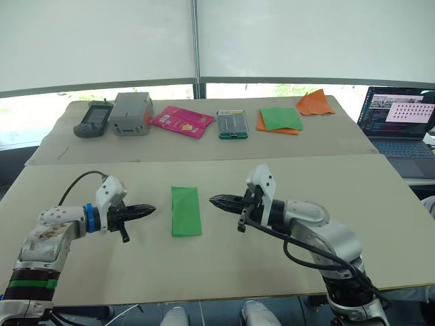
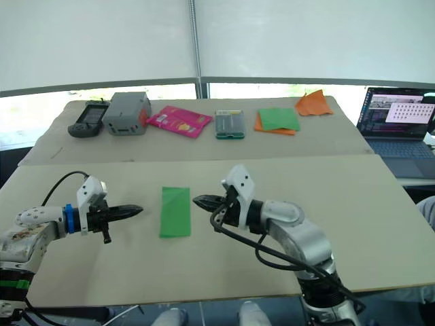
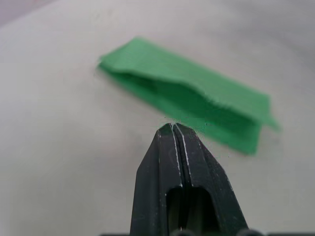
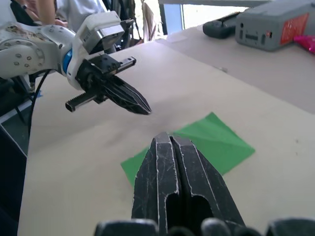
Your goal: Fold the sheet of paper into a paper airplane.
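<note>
**A:** Left eye view first: what is the sheet of paper (image 1: 185,211) like?

**B:** Thin, bright green and matte, folded into a long narrow rectangle that lies flat on the pale beige table (image 1: 380,204). From the left wrist view its upper layer lifts slightly along one long edge, so a shadowed gap shows between the layers, and the far corner sticks out in a small point.

**A:** And the grippers?

**B:** Both are smooth black, each tapering to a sharp tip. The left gripper (image 1: 151,210) has its two fingers pressed together, holding nothing. The right gripper (image 1: 213,200) is also pressed closed and empty; in its wrist view only a hairline seam runs between the fingers.

**A:** Where does the paper sit relative to them?

**B:** Between the two tips, which point at each other from either side. Each tip is near a long edge of the paper but apart from it, hovering above the table. The right tip faces the upper half of the strip, the left tip its middle.

**A:** Anything else around?

**B:** On the far table (image 1: 61,146) lie a dark handheld device (image 1: 92,119), a grey boxy unit (image 1: 131,113), a glossy pink packet (image 1: 181,121), a green sheet on orange paper (image 1: 280,120) and crumpled orange paper (image 1: 315,102). An open laptop (image 1: 397,129) stands at the right.
</note>
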Motion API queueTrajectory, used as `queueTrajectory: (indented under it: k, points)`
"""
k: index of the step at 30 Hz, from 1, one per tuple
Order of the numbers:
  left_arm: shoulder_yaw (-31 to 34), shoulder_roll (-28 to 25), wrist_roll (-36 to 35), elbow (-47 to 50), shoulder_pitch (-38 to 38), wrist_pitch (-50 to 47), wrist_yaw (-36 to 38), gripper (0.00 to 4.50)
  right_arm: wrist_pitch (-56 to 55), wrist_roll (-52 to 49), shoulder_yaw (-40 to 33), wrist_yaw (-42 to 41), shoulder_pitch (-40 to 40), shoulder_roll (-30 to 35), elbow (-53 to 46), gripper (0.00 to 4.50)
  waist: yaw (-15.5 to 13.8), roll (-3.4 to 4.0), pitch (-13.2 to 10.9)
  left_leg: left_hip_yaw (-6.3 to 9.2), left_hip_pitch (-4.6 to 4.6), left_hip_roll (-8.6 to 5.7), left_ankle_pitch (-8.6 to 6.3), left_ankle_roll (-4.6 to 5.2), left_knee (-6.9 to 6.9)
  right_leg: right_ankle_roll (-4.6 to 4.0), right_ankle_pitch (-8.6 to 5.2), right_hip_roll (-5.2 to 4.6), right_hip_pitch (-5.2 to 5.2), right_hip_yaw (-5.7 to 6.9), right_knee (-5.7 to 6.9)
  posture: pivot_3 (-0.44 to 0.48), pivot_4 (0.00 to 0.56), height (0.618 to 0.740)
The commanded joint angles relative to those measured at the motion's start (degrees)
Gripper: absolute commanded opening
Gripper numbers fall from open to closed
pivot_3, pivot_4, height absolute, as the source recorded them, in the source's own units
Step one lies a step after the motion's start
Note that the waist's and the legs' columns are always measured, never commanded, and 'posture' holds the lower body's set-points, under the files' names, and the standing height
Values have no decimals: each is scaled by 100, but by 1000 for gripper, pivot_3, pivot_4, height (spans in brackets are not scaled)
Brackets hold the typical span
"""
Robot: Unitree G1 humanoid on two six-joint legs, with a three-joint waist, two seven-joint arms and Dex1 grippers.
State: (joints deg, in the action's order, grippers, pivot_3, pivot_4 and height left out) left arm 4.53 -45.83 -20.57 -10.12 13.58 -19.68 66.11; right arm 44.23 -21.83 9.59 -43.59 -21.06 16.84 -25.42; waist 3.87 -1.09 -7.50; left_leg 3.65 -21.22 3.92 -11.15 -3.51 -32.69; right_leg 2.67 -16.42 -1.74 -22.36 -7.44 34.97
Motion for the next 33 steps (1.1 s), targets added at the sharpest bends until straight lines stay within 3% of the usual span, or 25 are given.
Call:
queueTrajectory:
  k: [1, 20, 33]
  points:
    - [-266, 180, 242, -202, 255, 414, 51, 0, -80, -137, 82, 96, -42, -25, -132, 15, -17, -7, -3, 0, -1, 0, 0, 0, 0, 0, 0, 0, 1, 0, 1, 0, 150, 740]
    - [-1087, 1361, 602, -1010, 1456, 879, 249, 0, -103, -117, 359, 557, 438, 143, -269, 15, -46, -28, 0, 0, -13, -4, 16, 26, -5, 23, 19, 3, 11, -2, 0, 0, 150, 740]
    - [-1713, 2207, 1270, -1891, 1927, 1468, 139, 0, -61, -406, 68, 654, -157, 86, -48, 15, -11, -25, 3, 6, -17, -6, 18, 29, -12, 36, 44, 12, 19, -7, 3, 0, 150, 740]
